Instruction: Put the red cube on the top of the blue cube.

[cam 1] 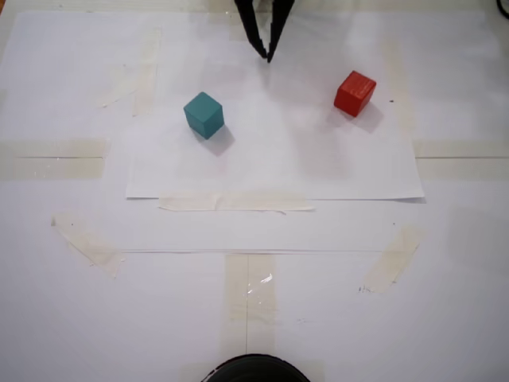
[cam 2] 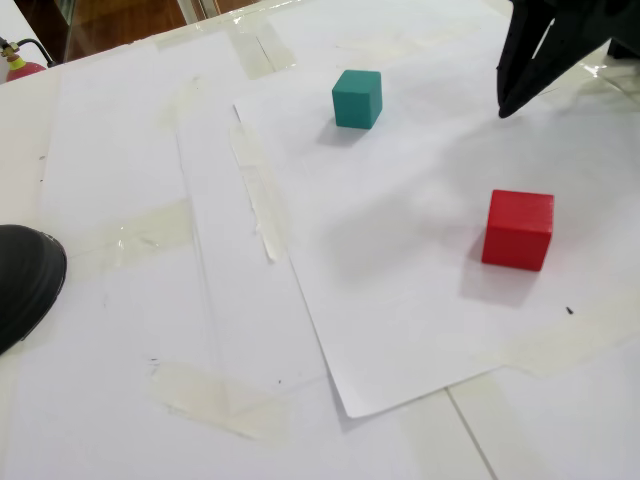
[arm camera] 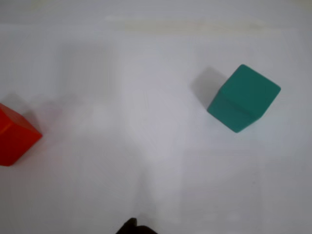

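Observation:
The red cube [cam 1: 355, 92] sits alone on the white paper, at the right in a fixed view and at the left edge of the wrist view [arm camera: 12, 136]. Well apart from it, the blue cube [cam 1: 203, 114] rests on the same sheet [arm camera: 243, 98], teal in colour. My black gripper [cam 1: 268, 56] hangs above the paper at the far edge, between the two cubes and touching neither. Its fingers meet in a point, shut with nothing held. In the other fixed view the gripper [cam 2: 505, 108] stands behind the red cube [cam 2: 518, 229] and to the right of the blue cube [cam 2: 357, 98].
Sheets of white paper [cam 1: 270, 171] are taped to the table with strips of masking tape [cam 1: 235, 202]. A dark round object [cam 1: 254, 369] pokes in at the near edge, also seen at the left [cam 2: 25, 280].

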### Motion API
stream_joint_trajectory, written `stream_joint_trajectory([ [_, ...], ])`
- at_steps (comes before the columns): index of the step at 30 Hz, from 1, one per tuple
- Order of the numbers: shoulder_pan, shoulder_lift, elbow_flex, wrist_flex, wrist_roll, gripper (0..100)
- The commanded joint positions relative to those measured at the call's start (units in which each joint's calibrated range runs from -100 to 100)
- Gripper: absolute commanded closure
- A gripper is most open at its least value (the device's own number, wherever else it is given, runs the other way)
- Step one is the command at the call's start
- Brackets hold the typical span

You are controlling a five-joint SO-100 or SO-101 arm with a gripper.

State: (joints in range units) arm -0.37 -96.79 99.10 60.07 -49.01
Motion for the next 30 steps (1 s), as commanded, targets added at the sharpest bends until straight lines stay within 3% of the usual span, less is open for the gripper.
stream_joint_trajectory([
  [1,0.52,-0.64,0.81,0.31,0.73,100],
  [3,0.37,-0.64,0.81,0.39,3.96,100],
  [8,0.82,-0.64,0.81,-1.73,1.47,100],
  [14,0.52,2.03,-3.64,-2.79,3.13,100],
  [26,-0.69,32.93,-44.31,10.75,6.94,100],
  [30,-3.57,43.74,-55.84,13.52,12.21,100],
])
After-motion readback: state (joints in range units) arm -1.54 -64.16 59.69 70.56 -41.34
